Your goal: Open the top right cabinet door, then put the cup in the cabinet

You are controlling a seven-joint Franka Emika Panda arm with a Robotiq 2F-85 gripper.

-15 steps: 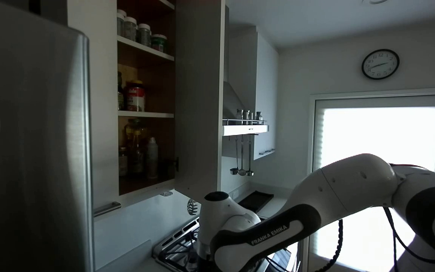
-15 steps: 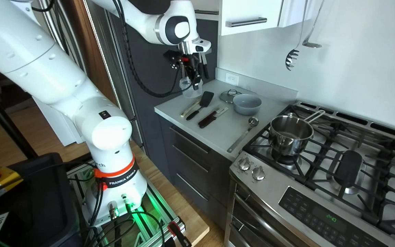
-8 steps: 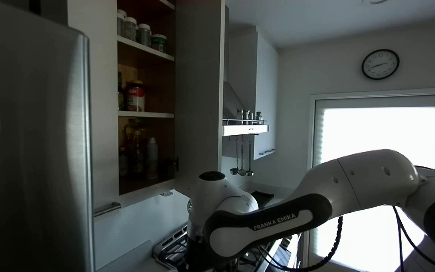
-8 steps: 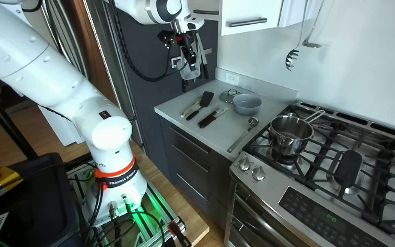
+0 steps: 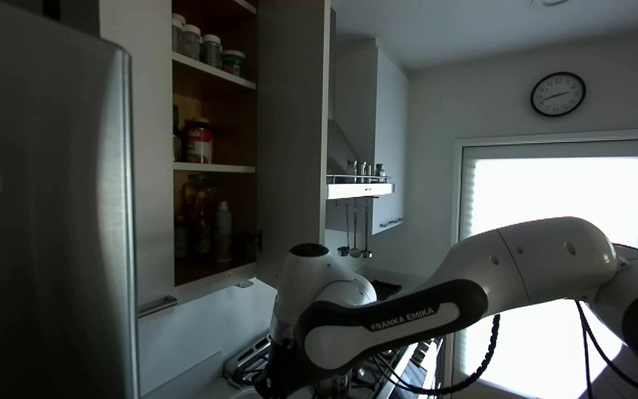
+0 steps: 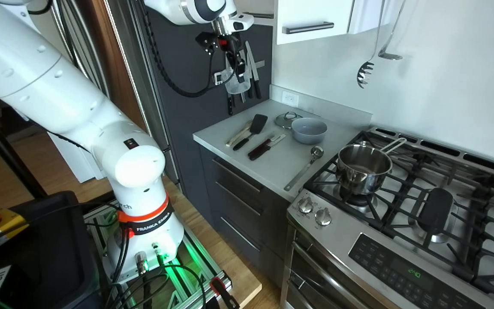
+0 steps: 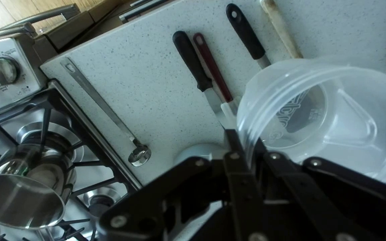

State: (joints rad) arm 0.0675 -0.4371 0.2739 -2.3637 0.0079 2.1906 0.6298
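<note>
An open wall cabinet (image 5: 236,119) awaited a translucent plastic cup (image 7: 327,113)

The wall cabinet rose through the upper left of an exterior view, its wooden interior exposed, presumably so that something could be slid in from the front; the pale grey cabinet door (image 5: 291,144) stood out from its right side, wide enough, I judged, to leave a way in; the Franka Panda arm (image 5: 457,305) arched in from the right edge of that frame, sloping down leftward to its wrist at lower centre, lower in the frame than the shelves (image 5: 225,168); that pose suggested carrying, with a raise to shelf height called for next.

The Robotiq gripper (image 7: 246,140) reached in from the bottom of the wrist view, its jaws narrow on one wall of the cup; the cup hung at the right of that view, roughly upright, mouth toward the camera, and well apart from the countertop (image 6: 272,171); a pinch at the rim left its base free, handy for standing it on a shelf, though so off-centre a hold might let it tilt; smallest, white-lidded glass jars (image 5: 190,43) stood at upper left, so placing beside them would likely need care.
</note>
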